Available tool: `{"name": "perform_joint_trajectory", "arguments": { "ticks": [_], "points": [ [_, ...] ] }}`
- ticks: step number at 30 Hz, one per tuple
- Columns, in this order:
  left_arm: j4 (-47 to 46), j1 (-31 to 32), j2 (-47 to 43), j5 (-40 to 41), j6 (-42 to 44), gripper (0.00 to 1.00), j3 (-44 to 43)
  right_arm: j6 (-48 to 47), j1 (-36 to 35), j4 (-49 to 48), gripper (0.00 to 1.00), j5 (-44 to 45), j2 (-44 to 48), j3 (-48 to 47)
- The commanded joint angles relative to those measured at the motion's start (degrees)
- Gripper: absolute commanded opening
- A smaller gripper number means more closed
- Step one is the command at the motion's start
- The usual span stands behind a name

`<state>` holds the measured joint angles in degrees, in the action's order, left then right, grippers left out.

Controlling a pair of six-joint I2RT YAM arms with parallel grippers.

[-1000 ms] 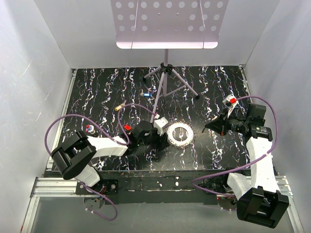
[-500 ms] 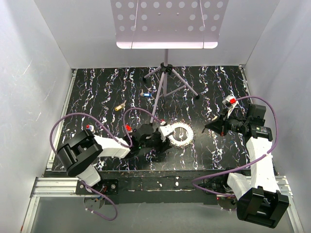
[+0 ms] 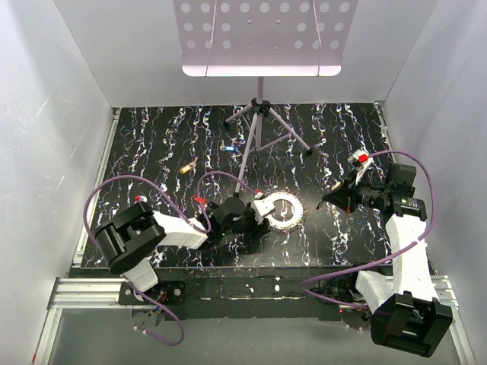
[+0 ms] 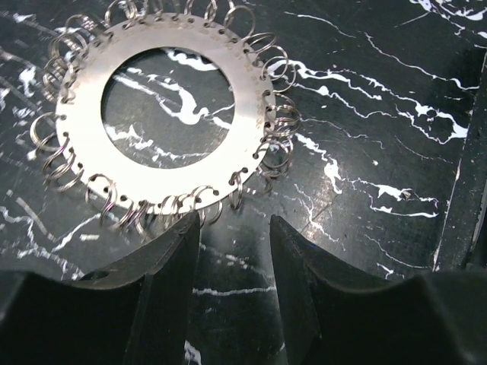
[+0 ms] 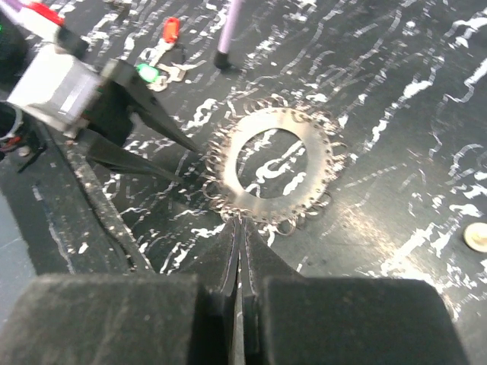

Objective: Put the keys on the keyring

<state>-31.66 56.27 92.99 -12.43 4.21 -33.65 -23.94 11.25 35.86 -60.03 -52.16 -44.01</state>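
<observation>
The keyring (image 3: 297, 211) lies flat on the black marbled table, a silvery disc with wire loops round its rim (image 4: 84, 129) (image 5: 316, 163). My left gripper (image 3: 263, 214) (image 4: 234, 228) stands open at its left edge, with only bare table between the fingers. The left fingertip (image 4: 183, 236) is at the rim loops. My right gripper (image 3: 329, 199) (image 5: 240, 220) is shut, its tips just short of the ring's right rim, and I see nothing held in it. A red-headed key (image 5: 171, 29) and a green-headed key (image 5: 146, 72) lie beyond the left gripper. A blue key (image 3: 228, 147) and a brass key (image 3: 187, 166) lie farther back.
A purple-legged tripod stand (image 3: 259, 122) with a perforated white tray (image 3: 259, 34) stands at the back centre; one leg (image 5: 227, 34) comes down near the keyring. A small brass round piece (image 5: 475, 237) lies by the right gripper. White walls enclose the table.
My left gripper has slid right up to the keyring's edge and its jaws have narrowed a little. The right arm has not moved.
</observation>
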Motion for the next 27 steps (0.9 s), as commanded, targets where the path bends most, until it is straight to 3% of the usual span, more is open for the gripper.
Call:
{"name": "perform_joint_trajectory", "arguments": {
  "ticks": [1,7,13,16,22,27],
  "points": [
    [1.33,0.33,-9.03,6.44,-3.76,0.42,3.05,-0.31,0.18,-0.71,0.01,10.61,-1.36,-0.2],
    [15.1,0.16,-29.31,14.07,-9.48,0.45,6.66,-10.84,0.18,11.4,0.01,20.12,-5.05,-3.45],
    [26.9,-0.11,-47.96,20.33,-13.17,0.69,8.51,-21.13,0.18,19.6,0.01,29.6,-8.74,-1.96],
    [30.59,-0.11,-54.47,21.83,-14.31,0.77,9.21,-22.81,0.18,20.13,0.01,32.51,-11.98,-1.08],
    [33.94,-0.2,-59.06,22.36,-15.81,0.78,10.44,-20.27,-1.22,17.41,0.01,33.74,-21.12,-2.66],
    [33.86,-0.2,-58.8,21.39,-16.69,0.78,10.62,-16.23,-6.66,11.97,0.01,37.26,-26.84,-3.45]
  ]
}}
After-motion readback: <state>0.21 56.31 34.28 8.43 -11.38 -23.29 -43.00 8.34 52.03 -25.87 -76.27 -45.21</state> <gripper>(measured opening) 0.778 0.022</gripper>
